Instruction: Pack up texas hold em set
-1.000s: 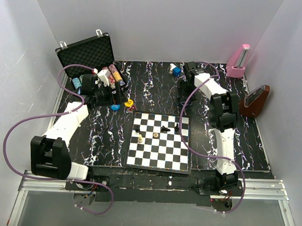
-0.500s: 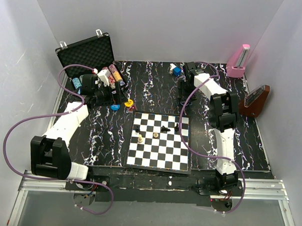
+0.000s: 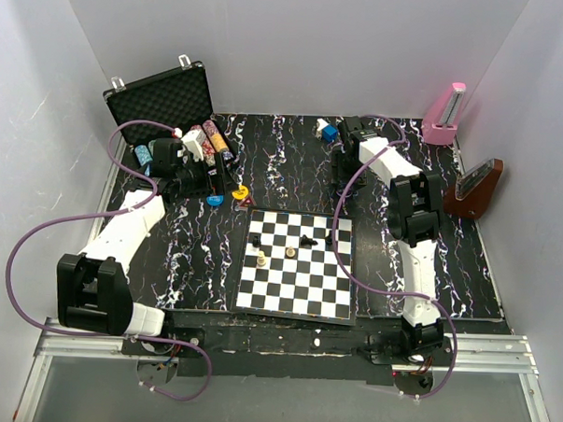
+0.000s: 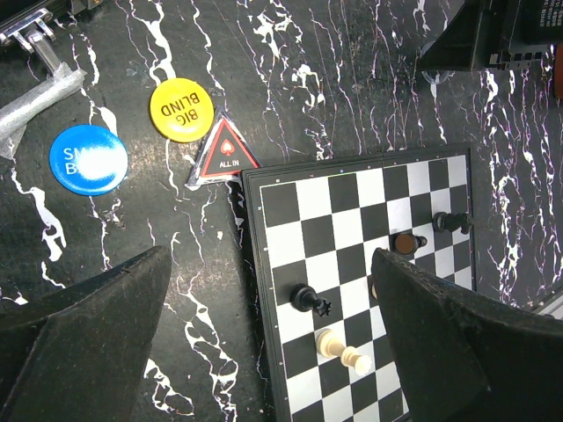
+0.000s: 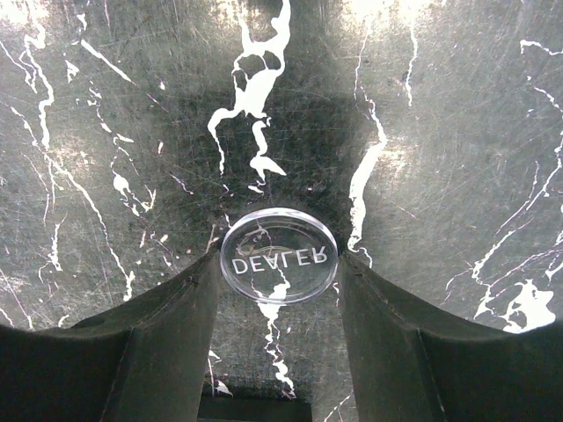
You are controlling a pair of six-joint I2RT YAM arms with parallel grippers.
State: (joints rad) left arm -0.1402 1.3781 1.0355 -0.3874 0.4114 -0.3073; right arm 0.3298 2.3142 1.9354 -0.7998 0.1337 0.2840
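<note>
The black case (image 3: pixel 160 98) stands open at the back left, foam lid up, with rows of poker chips (image 3: pixel 210 142) in front of it. My left gripper (image 3: pixel 206 177) hovers open by them. Its wrist view looks down on a yellow BIG BLIND disc (image 4: pixel 180 109), a blue disc (image 4: pixel 87 157) and a triangular ALL IN marker (image 4: pixel 226 154). Nothing sits between the left gripper's (image 4: pixel 273 338) fingers. My right gripper (image 3: pixel 342 172) is down on the marbled table at the back centre. In its wrist view the right gripper (image 5: pixel 278 264) presses both fingertips on the rim of a clear DEALER disc (image 5: pixel 278 255) lying flat.
A chessboard (image 3: pixel 297 285) with several pieces lies in the middle, its corner right beside the ALL IN marker. A pink metronome (image 3: pixel 444 115) and a brown one (image 3: pixel 477 187) stand at the right wall. A small blue and white object (image 3: pixel 327 131) sits behind the right gripper.
The right gripper's fingers have drawn in on the DEALER disc. Both arms stay about where they were.
</note>
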